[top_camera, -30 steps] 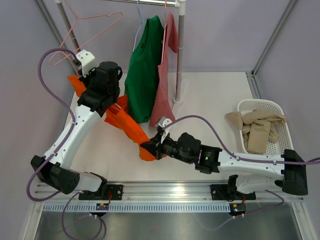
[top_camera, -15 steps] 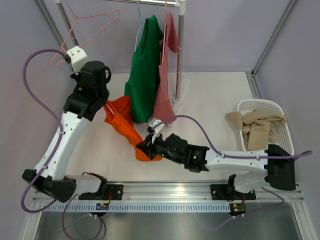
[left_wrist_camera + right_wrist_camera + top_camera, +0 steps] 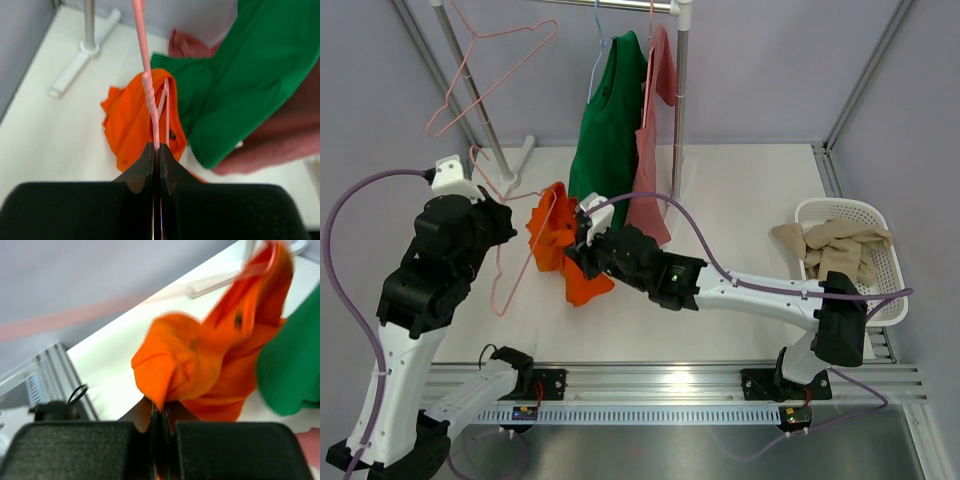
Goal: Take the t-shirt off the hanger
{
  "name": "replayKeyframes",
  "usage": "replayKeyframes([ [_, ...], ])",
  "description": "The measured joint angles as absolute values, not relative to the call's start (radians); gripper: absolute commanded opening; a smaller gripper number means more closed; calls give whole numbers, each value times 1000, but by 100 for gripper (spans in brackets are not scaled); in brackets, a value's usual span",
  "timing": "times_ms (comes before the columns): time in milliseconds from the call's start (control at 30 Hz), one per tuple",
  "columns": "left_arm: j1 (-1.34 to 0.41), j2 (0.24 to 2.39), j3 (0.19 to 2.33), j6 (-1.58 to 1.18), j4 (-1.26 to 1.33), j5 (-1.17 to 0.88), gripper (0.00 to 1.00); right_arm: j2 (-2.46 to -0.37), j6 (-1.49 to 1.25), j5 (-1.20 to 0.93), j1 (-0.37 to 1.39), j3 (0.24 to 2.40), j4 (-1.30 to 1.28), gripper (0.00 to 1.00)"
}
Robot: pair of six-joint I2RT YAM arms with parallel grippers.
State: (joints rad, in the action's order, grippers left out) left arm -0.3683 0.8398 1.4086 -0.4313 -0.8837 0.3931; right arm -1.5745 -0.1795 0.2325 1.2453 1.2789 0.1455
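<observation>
Left hand [image 3: 156, 150] closed tight on pink hanger [image 3: 150, 95], right hand [image 3: 160, 410] pinching orange t-shirt [image 3: 200, 365], cloth bunched just ahead of both hands

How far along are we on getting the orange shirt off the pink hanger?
Done: the left claw is shut on the pink hanger, and the right claw is shut on the orange t-shirt. In hand: the shirt is bunched beside one end of the hanger. Left: nothing to take off, as the wire lies in front of the fabric, so the shirt is free.
</observation>
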Motion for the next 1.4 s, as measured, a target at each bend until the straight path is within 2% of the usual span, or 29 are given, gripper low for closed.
replayKeyframes([
  [167,-368,831,1410,-439,-1005,314,0,-1615,-175,225,1157,1369,80,0],
  [333,-368,778,1477,-418,-1051,323,0,-1614,-171,226,1153,1370,7,0],
  [467,-368,689,1472,-336,-976,357,0,-1581,-171,224,1153,1351,-56,0],
  [667,-368,609,1308,-199,-759,402,0,-1459,-178,224,1152,1407,-254,0],
  [833,-368,720,1256,-149,-632,326,0,-1452,-177,213,1079,1619,-409,0],
  [1067,-349,870,1255,-108,-490,247,0,-1383,-164,202,868,1692,-580,0],
  [1400,-295,991,1367,-14,-256,196,0,-1378,-30,333,749,2114,-723,0],
])
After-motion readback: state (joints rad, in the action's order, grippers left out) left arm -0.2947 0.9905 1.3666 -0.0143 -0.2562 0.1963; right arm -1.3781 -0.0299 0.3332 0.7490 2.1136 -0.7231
